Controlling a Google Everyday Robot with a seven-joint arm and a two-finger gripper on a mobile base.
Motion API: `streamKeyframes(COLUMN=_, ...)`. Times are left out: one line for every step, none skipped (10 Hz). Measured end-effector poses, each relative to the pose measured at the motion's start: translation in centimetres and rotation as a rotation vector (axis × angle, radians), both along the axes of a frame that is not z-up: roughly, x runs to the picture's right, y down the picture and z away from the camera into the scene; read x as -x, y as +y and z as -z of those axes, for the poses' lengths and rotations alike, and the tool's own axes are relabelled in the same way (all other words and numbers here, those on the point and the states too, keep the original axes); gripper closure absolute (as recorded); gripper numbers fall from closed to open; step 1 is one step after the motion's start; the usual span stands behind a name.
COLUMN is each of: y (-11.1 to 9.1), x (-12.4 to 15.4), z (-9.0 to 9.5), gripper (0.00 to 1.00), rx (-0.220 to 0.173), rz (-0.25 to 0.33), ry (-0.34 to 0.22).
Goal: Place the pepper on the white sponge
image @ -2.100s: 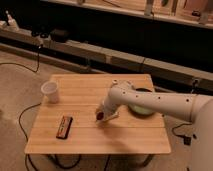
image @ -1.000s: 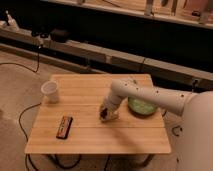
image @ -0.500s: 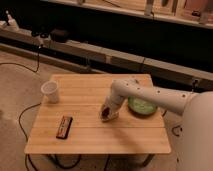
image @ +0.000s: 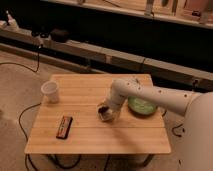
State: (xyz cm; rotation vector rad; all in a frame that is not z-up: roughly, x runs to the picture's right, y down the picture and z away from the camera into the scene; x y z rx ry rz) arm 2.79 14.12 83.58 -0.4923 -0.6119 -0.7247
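Observation:
My gripper point(image: 104, 112) is low over the middle of the wooden table point(image: 85, 137), just left of the green bowl. A small pale block, the white sponge point(image: 108, 119), shows right under the gripper's tip, partly covered by it. A small dark shape at the tip, lying against the sponge's top, looks like the pepper point(image: 102, 107). I cannot tell whether it is held or resting on the sponge. The white arm reaches in from the right.
A green bowl point(image: 143, 106) sits close to the right of the gripper. A white cup point(image: 50, 92) stands at the table's left. A flat dark bar with orange markings point(image: 64, 126) lies near the front left. Cables run over the floor on the left.
The gripper has moved a little to the right towards the bowl and lower. In the last half second it has hardly moved.

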Motion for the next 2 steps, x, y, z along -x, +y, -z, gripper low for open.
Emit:
streamKeyframes(y=-0.17, x=-0.93, z=0.47, gripper=0.2, rx=0.014, rz=0.018, ry=0.006)
streamKeyframes(y=-0.22, x=-1.43, z=0.64, gripper=0.2, rx=0.02, rz=0.021, ry=0.011)
